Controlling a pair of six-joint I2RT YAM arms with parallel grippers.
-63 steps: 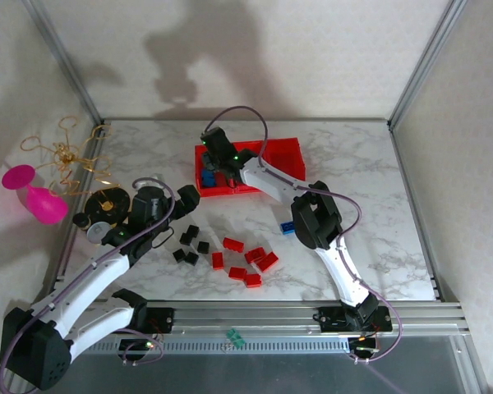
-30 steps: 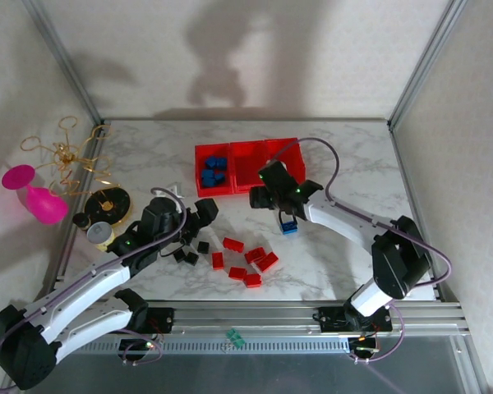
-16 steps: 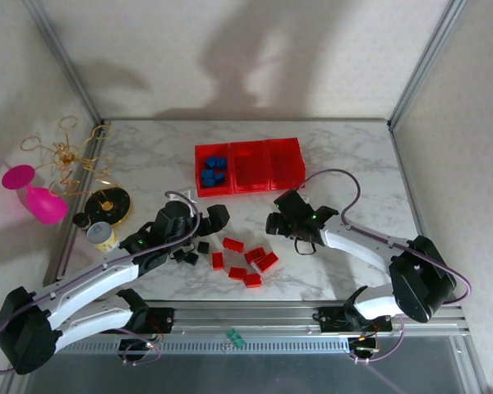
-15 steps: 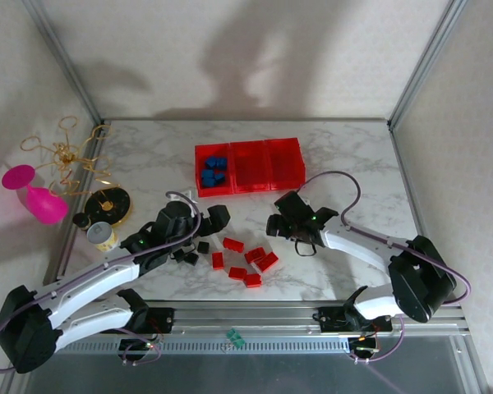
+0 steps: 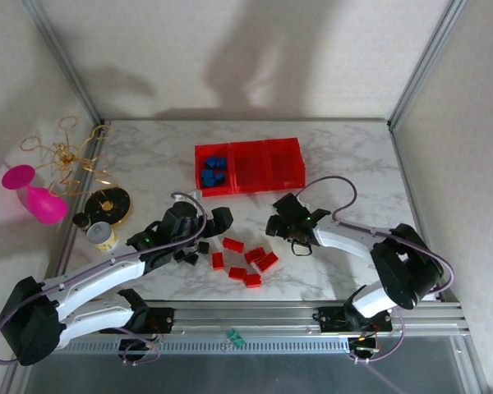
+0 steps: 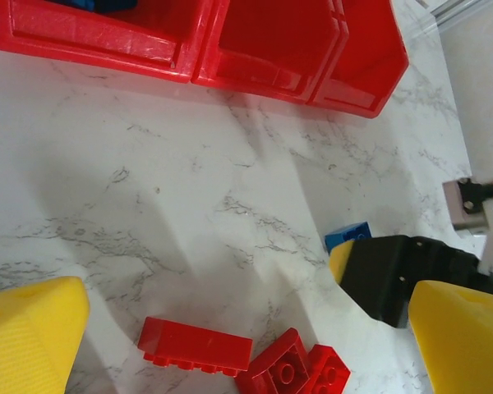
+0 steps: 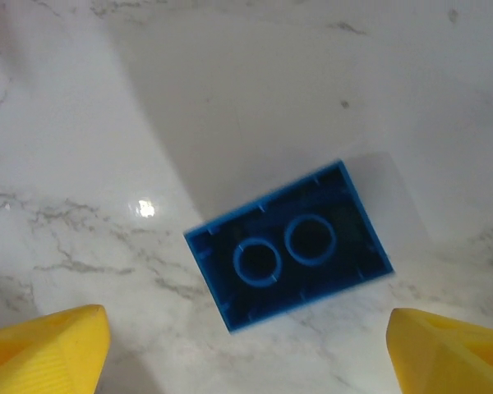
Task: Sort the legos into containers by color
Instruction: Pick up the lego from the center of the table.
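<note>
Right hand (image 7: 246,349) wide above upturned blue lego (image 7: 289,254) on marble table (image 7: 230,98) (red legos (image 5: 255,255) nearby)

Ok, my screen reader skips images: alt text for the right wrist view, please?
A small blue plastic brick lies underside up, askew, on the white marble table. The right tool is open, its yellow fingertips in the lower corners, clear of the brick.

Glossy white marble-patterned table (image 7: 230,66) with grey veins; a smooth blue plastic lego (image 7: 289,244) lies on it. Beyond the lego, shiny translucent red plastic containers (image 6: 271,49).
</note>
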